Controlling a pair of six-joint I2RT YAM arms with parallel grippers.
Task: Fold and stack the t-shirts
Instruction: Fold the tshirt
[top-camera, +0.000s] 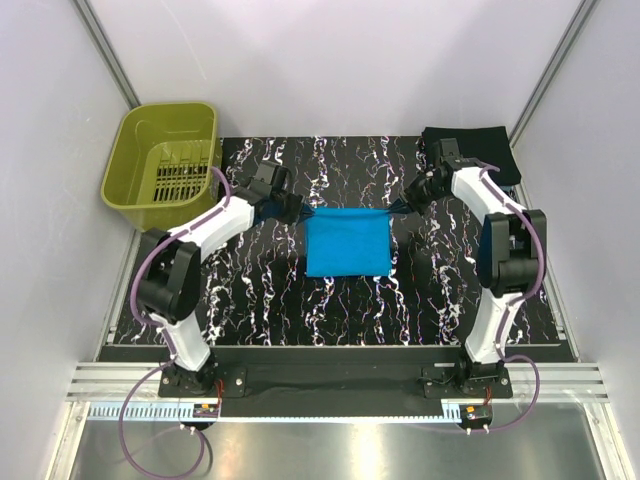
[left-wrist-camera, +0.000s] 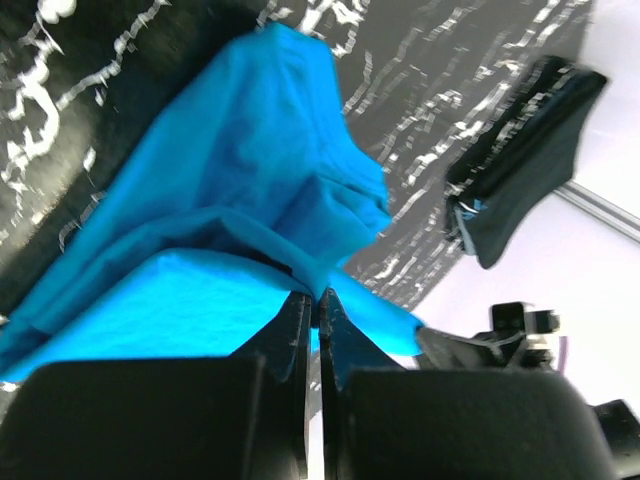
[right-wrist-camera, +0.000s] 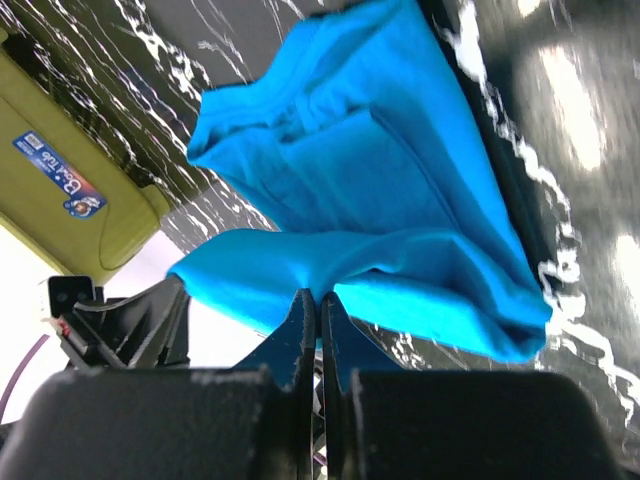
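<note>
The left gripper (top-camera: 297, 212) and right gripper (top-camera: 400, 207) clamp the turquoise t-shirt (top-camera: 347, 243) (black t-shirt (top-camera: 470, 150) and basket (top-camera: 150, 140) lie apart).

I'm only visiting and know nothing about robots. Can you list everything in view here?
blue shirt: one, bright turquoise, folded mid-table, far corners pinched by the grippers
black shirt: one, black, folded at the far right corner
basket: one, olive green, far left corner
table: one, black with white marbling, under the shirts
left arm: one, white and black, base at the near edge
right arm: one, white and black, base at the near edge
left gripper: one, black, shut on the blue shirt's far left corner
right gripper: one, black, shut on its far right corner
</note>
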